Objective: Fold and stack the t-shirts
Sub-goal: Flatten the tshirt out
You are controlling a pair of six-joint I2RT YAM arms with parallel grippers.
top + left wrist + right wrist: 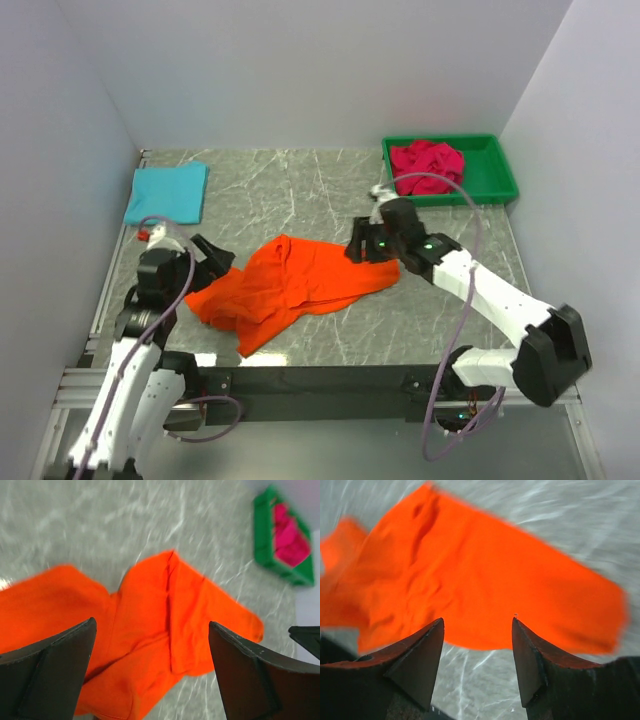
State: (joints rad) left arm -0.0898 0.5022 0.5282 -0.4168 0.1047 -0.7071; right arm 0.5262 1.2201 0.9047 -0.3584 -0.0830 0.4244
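Note:
The orange t-shirt (295, 285) lies crumpled and partly folded on the marble table, also filling the left wrist view (150, 625) and the right wrist view (470, 575). A turquoise t-shirt (167, 192) lies folded at the back left. A crimson-pink t-shirt (427, 162) sits bunched in the green bin. My left gripper (215, 262) hovers open at the orange shirt's left edge, nothing between its fingers (50, 670). My right gripper (360, 247) is open just above the shirt's right end, holding nothing.
The green plastic bin (498, 172) stands at the back right against the wall, also seen as the bin (265, 535) in the left wrist view. White walls enclose the table on three sides. The black rail runs along the near edge.

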